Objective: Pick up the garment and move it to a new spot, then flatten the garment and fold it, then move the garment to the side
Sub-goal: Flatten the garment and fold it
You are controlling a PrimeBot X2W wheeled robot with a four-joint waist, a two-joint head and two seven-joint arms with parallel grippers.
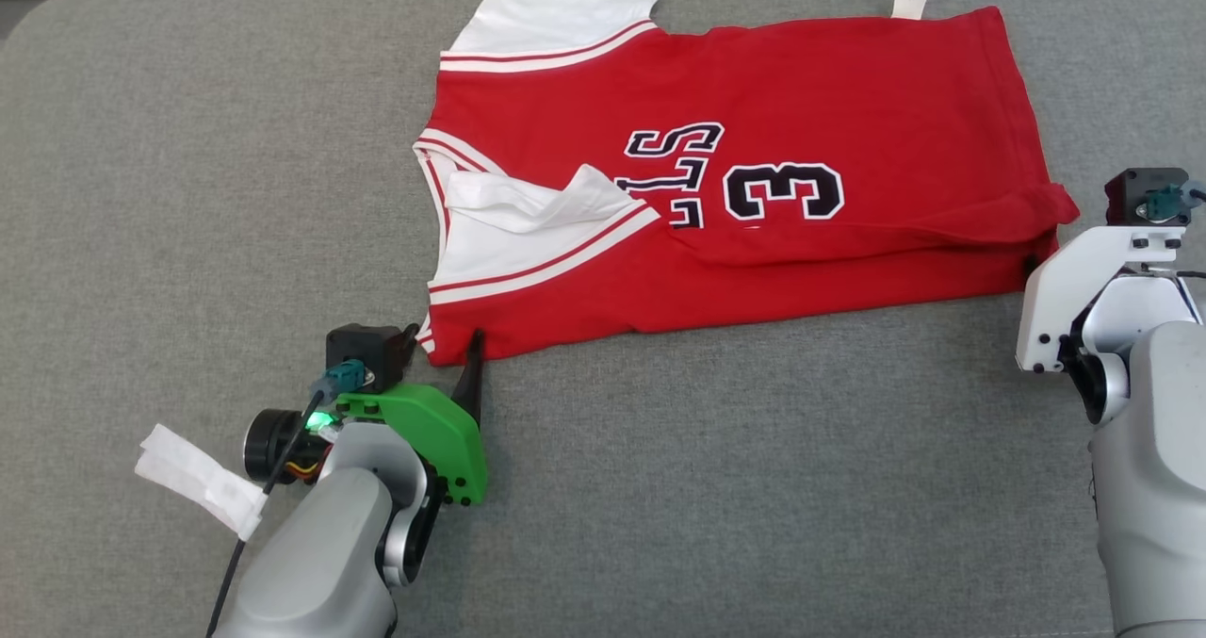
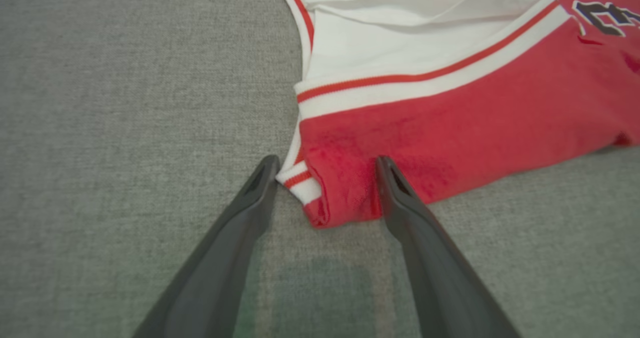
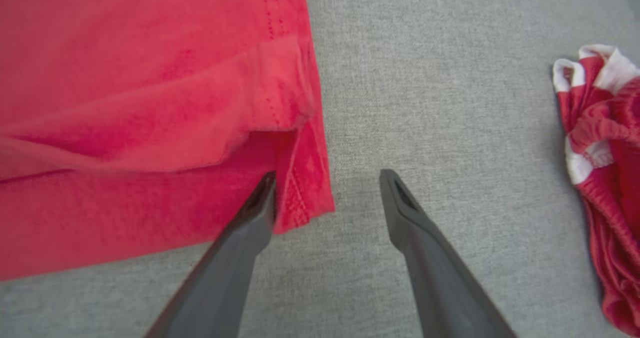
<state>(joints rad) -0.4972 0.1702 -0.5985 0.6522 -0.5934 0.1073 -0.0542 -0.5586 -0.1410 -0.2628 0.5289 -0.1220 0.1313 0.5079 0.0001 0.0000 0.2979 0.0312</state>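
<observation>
While the red STL jersey [image 1: 848,101] lay spread on the grey fabric surface [image 1: 188,195], with its near white sleeve [image 1: 528,233] folded over the front, both grippers stood wide open and held nothing. Left gripper [image 2: 327,163] straddled the near shoulder corner. Right gripper [image 3: 327,175] sat at the hem corner, one finger over cloth, the other over bare surface. Bunched red-and-white cloth [image 3: 605,178] lay well apart.

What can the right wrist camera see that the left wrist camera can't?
Right wrist view: a small bunched red-and-white cloth off to the side. Left wrist view: a white sleeve with red-striped trim, and black lettering. Both: the red garment, the grey surface, and open jaws straddling a corner of the garment.
</observation>
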